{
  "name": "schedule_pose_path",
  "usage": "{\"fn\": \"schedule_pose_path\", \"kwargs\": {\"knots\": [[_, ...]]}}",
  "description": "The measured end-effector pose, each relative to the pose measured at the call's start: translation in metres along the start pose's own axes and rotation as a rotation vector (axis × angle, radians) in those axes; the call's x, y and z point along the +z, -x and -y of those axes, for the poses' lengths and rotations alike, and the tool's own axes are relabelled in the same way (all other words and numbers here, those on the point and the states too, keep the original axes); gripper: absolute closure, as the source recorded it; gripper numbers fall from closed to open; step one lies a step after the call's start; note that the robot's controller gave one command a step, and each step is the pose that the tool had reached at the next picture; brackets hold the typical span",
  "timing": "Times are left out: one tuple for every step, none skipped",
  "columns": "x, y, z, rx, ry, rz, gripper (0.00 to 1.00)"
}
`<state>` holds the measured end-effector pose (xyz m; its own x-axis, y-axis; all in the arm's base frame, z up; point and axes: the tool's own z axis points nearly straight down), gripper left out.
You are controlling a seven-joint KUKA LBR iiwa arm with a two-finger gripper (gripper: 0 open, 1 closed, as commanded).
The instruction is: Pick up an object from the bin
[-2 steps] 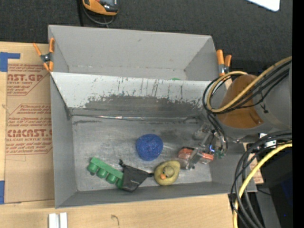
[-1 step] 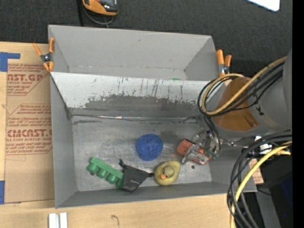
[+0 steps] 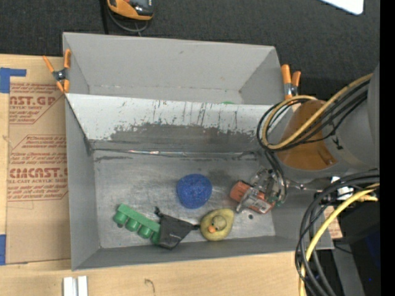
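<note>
The gripper (image 3: pixel 256 196) is down low on the right side of the bin (image 3: pixel 173 73), right of centre in the frame. Open or closed, holding or not, I cannot tell from here. Just off its left edge lies a small orange piece (image 3: pixel 239 192), very close to it. Further left sits a blue ball (image 3: pixel 194 191). Below it is a yellow rounded toy (image 3: pixel 217 224), then a black lump (image 3: pixel 171 232) up against a green ridged block (image 3: pixel 137 222) towards the lower left.
</note>
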<state>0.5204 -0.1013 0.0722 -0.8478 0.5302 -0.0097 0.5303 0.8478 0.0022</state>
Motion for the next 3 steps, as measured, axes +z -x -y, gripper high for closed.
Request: {"fn": "schedule_pose_path", "kwargs": {"knots": [[-0.005, -0.002, 0.001, 0.000, -0.002, -0.008, 1.00], [-0.022, -0.003, 0.001, -0.001, -0.004, -0.015, 1.00], [-0.037, -0.002, 0.000, -0.001, -0.002, -0.010, 1.00]]}}
